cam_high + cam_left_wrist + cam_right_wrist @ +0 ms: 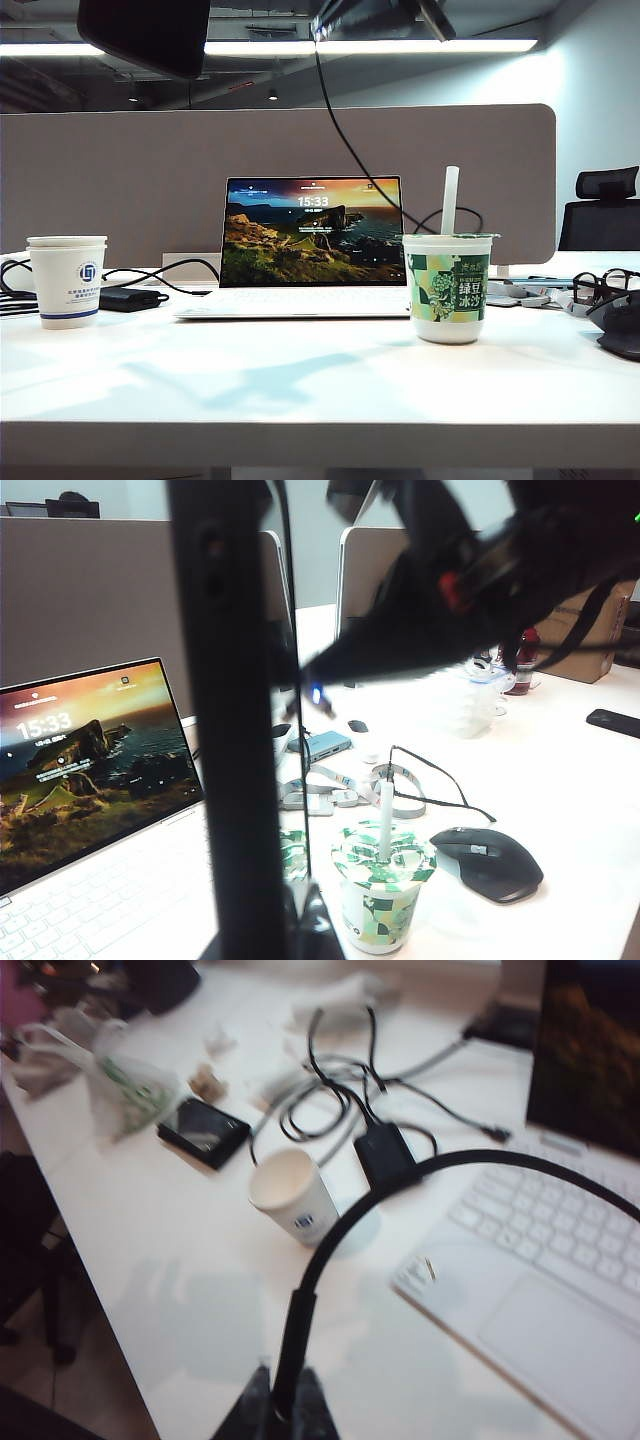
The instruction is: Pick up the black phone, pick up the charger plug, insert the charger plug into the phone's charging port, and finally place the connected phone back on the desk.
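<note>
The black phone (230, 730) stands on edge in the left wrist view, with my left gripper (275, 935) shut on its lower end. In the exterior view the black phone (145, 35) hangs high at the top left, above the desk (300, 390). My right gripper (283, 1400) is shut on the thick end of the thin black charger cable (330, 1240), which arcs away over the laptop. The plug's metal tip is hidden between the fingers. The right arm (470, 580) shows blurred and dark just beyond the phone, and the cable (340, 130) hangs down in front of the laptop.
An open white laptop (310, 250) stands mid-desk. A paper cup (67, 280) and a black adapter brick (128, 298) with cables are at the left. A green drink cup with a straw (447, 288), a black mouse (490, 862) and glasses (600, 285) are at the right. A small dark device (203, 1132) lies beyond the paper cup.
</note>
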